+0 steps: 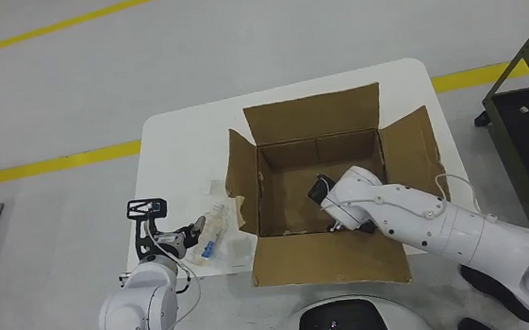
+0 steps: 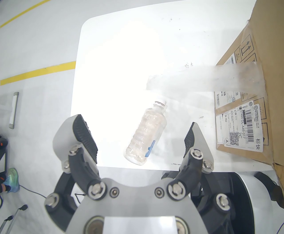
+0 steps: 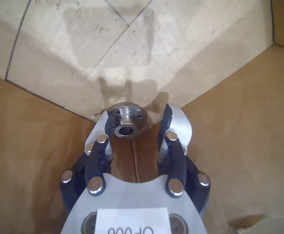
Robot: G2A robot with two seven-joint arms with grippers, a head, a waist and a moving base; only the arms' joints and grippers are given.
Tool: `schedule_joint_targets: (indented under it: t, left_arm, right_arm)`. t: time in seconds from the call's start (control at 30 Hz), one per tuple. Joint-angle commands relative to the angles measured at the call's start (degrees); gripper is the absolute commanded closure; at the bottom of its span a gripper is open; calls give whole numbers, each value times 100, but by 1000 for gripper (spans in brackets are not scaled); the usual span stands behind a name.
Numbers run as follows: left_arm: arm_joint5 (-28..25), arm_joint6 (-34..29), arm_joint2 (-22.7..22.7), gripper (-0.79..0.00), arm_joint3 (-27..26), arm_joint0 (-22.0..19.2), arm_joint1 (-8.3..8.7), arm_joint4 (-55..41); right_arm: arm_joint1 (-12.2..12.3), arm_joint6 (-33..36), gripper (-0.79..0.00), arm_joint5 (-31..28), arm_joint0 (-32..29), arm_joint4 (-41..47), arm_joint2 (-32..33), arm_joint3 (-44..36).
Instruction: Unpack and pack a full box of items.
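An open cardboard box (image 1: 312, 115) stands on the white table (image 1: 178, 144). My right gripper (image 1: 322, 193) is down inside it. In the right wrist view the gripper (image 3: 137, 124) is open around a small metal flange (image 3: 127, 117) that lies in a corner of the box floor (image 3: 133, 44). One pad (image 3: 108, 127) touches the flange and the other stands clear of it. A clear plastic bottle (image 2: 147, 135) lies on its side on the table left of the box (image 2: 241, 124). My left gripper (image 2: 136, 127) hovers open above the bottle (image 1: 212, 238), at the table's front left (image 1: 195, 233).
A strip of clear plastic (image 2: 199, 75) reaches from the box's side across the table. More clear wrapping (image 1: 239, 250) lies beside the bottle. The box flaps are spread outward. A dark green rack (image 1: 525, 114) stands right of the table. The table's edge runs just under the bottle.
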Motion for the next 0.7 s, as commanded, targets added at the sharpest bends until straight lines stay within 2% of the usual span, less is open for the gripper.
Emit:
schedule_joint_targets:
  t: [0.0, 0.1, 0.43, 0.6, 0.67]
  left_arm:
    - [0, 0, 0, -785, 0, 0, 0, 0]
    - [0, 0, 0, -785, 0, 0, 0, 0]
    - [0, 0, 0, -785, 0, 0, 0, 0]
    - [0, 0, 0, -785, 0, 0, 0, 0]
    - [0, 0, 0, -785, 0, 0, 0, 0]
  right_arm:
    - [-3, 0, -49, 0, -25, -56, 108, -47]
    - [0, 0, 0, 0, -114, -248, 361, -181]
    - [-11, -9, 0, 8, -792, -1339, 1430, -1136]
    - [-84, 0, 0, -2, -1005, -1580, 1531, -1413]
    - [-93, 0, -148, -3, -1021, -1593, 1440, -1446]
